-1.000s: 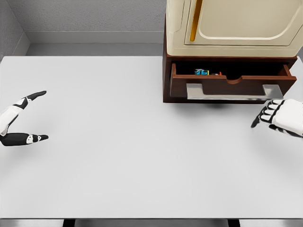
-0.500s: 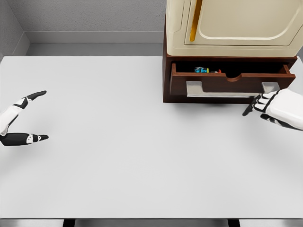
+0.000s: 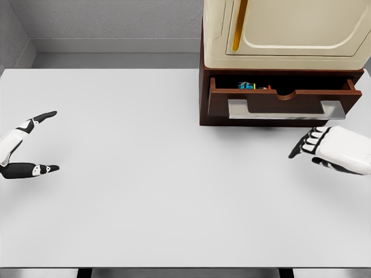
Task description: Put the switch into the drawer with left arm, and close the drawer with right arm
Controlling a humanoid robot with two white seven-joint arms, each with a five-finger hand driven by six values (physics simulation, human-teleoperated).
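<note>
Observing the small multicoloured switch (image 3: 248,86) lying inside the open brown wooden drawer (image 3: 278,101), we are seeing the left robot hand (image 3: 23,152) spread empty and the right robot hand (image 3: 330,149) curled, holding nothing, just before the drawer above the white tabletop (image 3: 151,174).

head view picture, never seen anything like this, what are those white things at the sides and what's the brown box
This is a simulator render from a camera on a humanoid robot's head, looking down at a white table. The left robot hand rests at the left edge, fingers spread, empty. The right robot hand hovers below the drawer, fingers curled, holding nothing. The drawer is part of a brown cabinet and stands open. A small colourful item, apparently the switch, lies inside it.
</note>
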